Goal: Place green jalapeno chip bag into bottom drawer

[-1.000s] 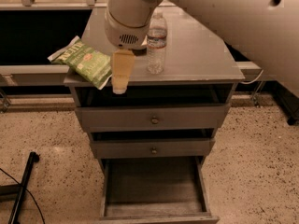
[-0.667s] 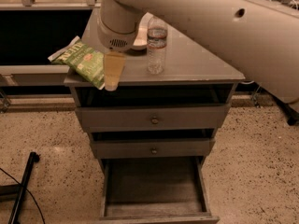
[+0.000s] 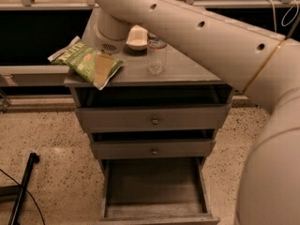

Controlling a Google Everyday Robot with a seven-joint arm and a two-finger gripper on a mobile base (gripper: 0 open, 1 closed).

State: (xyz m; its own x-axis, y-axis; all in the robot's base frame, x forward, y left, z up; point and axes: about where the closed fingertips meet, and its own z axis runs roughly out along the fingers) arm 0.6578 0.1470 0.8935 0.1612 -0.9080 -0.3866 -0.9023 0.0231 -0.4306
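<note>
The green jalapeno chip bag [image 3: 82,60] lies on the left front corner of the grey cabinet top [image 3: 187,69], one end hanging over the edge. My gripper [image 3: 103,68] hangs from the big white arm and sits right over the bag's right end, its tan fingers [image 3: 104,65] above the bag. The bottom drawer [image 3: 154,187] is pulled out at floor level, with a bare grey floor.
A clear plastic water bottle [image 3: 156,55] stands upright on the cabinet top just right of the gripper. A white bowl [image 3: 137,37] sits behind it. Two partly open drawers with round knobs [image 3: 154,121] are above the open one. A black pole [image 3: 22,186] lies on the floor at left.
The gripper has moved left and down from beside the bottle to the chip bag's right end. The bag, bottle and drawer have not moved.
</note>
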